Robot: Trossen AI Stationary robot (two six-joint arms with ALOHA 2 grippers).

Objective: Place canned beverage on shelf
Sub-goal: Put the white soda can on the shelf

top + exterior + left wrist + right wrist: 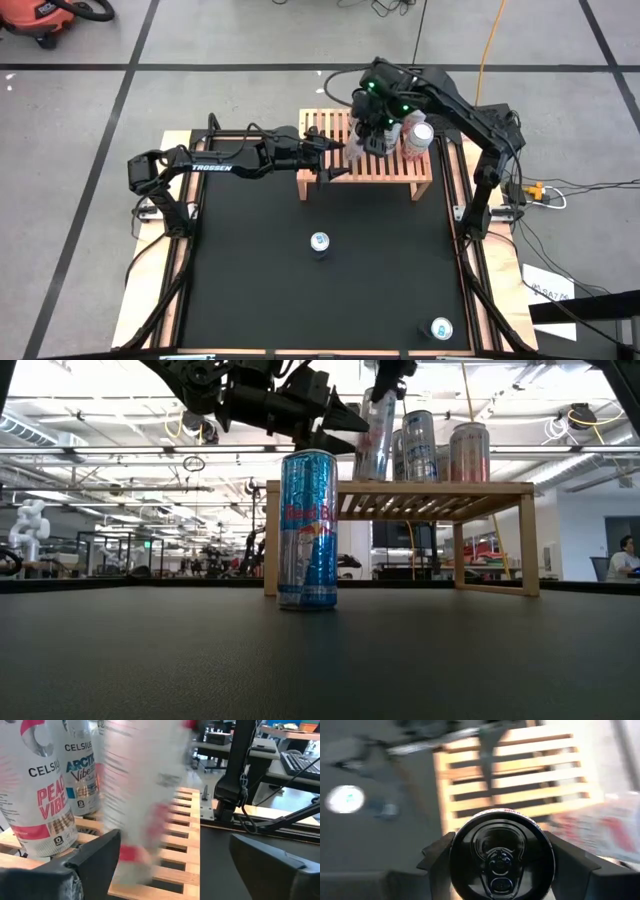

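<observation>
The light-wood slatted shelf (365, 165) stands at the table's far side. My right gripper (502, 857) hangs over its left part, shut on a slim pale can with red marks (375, 440) that leans over the slats. At least three more tall cans (418, 445) (468, 452) stand upright on the shelf to its right. My left gripper (338, 160) reaches level from the table's left, open. Its fingers (95, 855) stand on either side of the leaning can's lower part (145, 795); I cannot tell whether they touch it. My right gripper pinches the can just below its top rim (456, 845), one finger on each side of the round wall. The fingers come from above, slanting down. The can hangs tilted, its lower end (368, 475) at the slats; whether it rests on them I cannot tell.
A blue and silver can (307, 530) stands upright on the black mat in front of the shelf's left leg. Another can (441, 328) stands near the table's front right corner. The mat (260, 290) between them is bare.
</observation>
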